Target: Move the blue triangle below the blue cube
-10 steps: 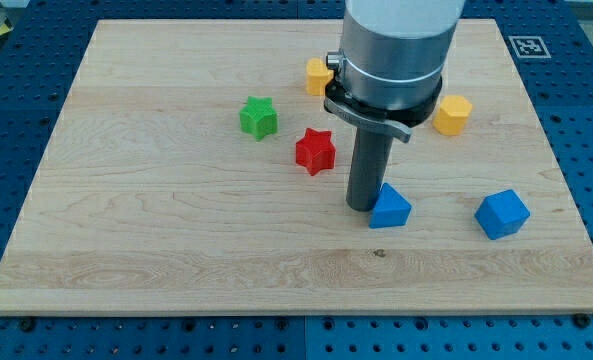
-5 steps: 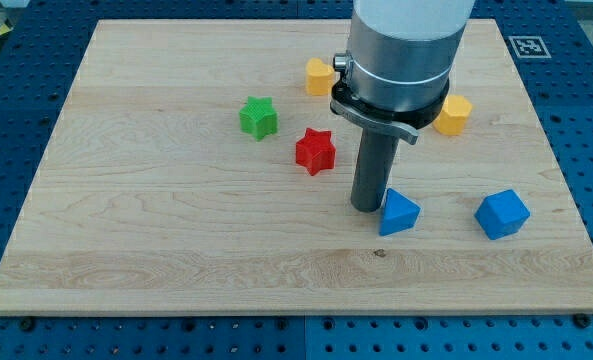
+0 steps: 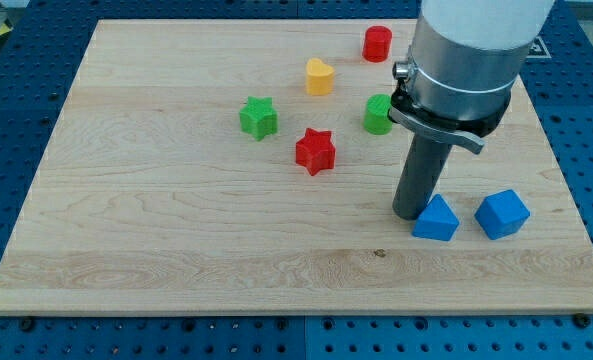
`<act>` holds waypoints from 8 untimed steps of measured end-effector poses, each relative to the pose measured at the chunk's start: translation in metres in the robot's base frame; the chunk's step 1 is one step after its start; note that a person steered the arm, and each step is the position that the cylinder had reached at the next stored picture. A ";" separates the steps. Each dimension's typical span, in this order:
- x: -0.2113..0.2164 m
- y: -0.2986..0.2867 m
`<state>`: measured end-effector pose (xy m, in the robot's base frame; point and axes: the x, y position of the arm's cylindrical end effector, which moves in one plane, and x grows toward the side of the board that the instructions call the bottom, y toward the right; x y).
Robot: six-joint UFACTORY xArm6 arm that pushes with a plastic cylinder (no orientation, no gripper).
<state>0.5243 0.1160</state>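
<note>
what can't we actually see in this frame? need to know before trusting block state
- Camera view: the grey arm body may hide blocks at the board's top right; none can be confirmed there.
- Green block: its right side sits behind the arm, so its shape is unclear.
- My tip against the blue triangle: touching or a thin gap, cannot tell.
- Blue triangle and blue cube: a clear gap, not in contact.

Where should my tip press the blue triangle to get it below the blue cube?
My tip touches the blue triangle on its left, beside the blue cube. Probably move to its upper-left face and push toward the view's bottom-right; its sloped sides may let it swivel.
</note>
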 end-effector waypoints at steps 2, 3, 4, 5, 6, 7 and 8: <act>0.020 0.010; 0.024 0.017; 0.029 0.025; 0.040 0.032; 0.047 0.032; 0.054 0.036; 0.054 0.046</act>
<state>0.5787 0.1616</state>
